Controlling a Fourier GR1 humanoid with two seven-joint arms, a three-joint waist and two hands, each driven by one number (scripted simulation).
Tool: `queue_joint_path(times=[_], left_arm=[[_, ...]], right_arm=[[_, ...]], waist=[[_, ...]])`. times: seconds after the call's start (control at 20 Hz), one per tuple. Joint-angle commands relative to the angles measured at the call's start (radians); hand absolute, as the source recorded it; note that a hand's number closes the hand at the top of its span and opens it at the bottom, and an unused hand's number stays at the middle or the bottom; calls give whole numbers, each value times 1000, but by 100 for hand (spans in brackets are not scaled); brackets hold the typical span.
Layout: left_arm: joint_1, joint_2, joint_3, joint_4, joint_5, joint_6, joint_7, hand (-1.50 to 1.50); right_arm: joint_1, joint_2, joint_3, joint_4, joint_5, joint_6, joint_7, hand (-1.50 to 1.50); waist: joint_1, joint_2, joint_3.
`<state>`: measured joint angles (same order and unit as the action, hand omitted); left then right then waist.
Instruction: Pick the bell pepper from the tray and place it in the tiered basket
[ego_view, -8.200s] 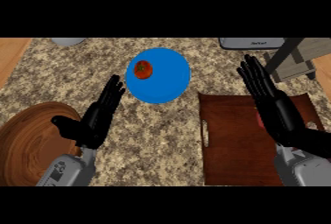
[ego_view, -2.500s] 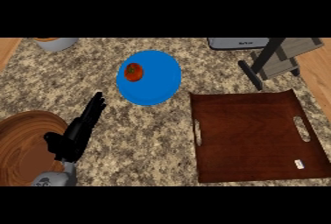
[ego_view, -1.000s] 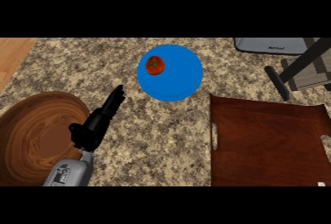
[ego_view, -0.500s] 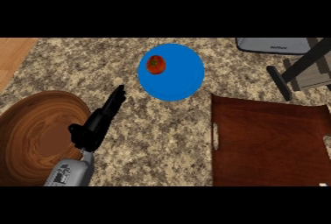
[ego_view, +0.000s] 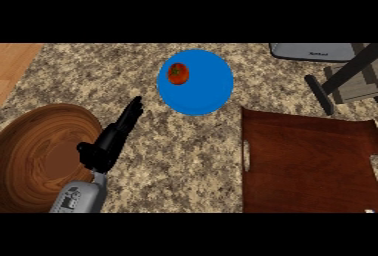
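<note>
A small red tomato (ego_view: 178, 74) lies on the left part of a blue round plate (ego_view: 201, 90) at the back of the counter. A brown wooden tray (ego_view: 310, 162) with nothing on it fills the right front. Dark legs of the tiered basket stand (ego_view: 336, 82) show at the far right edge. My left hand (ego_view: 111, 140) rests edge-on at the left, fingers straight and pointing up toward the plate, holding nothing. My right hand does not show.
A large round wooden board (ego_view: 40, 157) lies at the left front, beside my left forearm. A grey appliance (ego_view: 310, 51) sits at the back right. Speckled granite counter (ego_view: 184, 150) lies between the board and the tray.
Over the last second almost nothing has moved; the left hand stays put. Far earlier, the right hand was raised over the tray and has since left the view.
</note>
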<state>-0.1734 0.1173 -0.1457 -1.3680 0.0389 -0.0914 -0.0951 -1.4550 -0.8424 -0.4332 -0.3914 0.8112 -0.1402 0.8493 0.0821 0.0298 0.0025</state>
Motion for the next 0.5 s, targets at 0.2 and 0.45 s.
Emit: queue_joint_path(times=[0.2, 0.45], left_arm=[[15, 10, 11, 33, 6, -15, -2, 0], [-15, -16, 16, 56, -18, 32, 10, 0]], right_arm=[[-79, 39, -142, 96, -103, -155, 140, -150], [-61, 27, -157, 83, -102, -284, 48, -150]], waist=[[-6, -2, -3], [-19, -2, -2]])
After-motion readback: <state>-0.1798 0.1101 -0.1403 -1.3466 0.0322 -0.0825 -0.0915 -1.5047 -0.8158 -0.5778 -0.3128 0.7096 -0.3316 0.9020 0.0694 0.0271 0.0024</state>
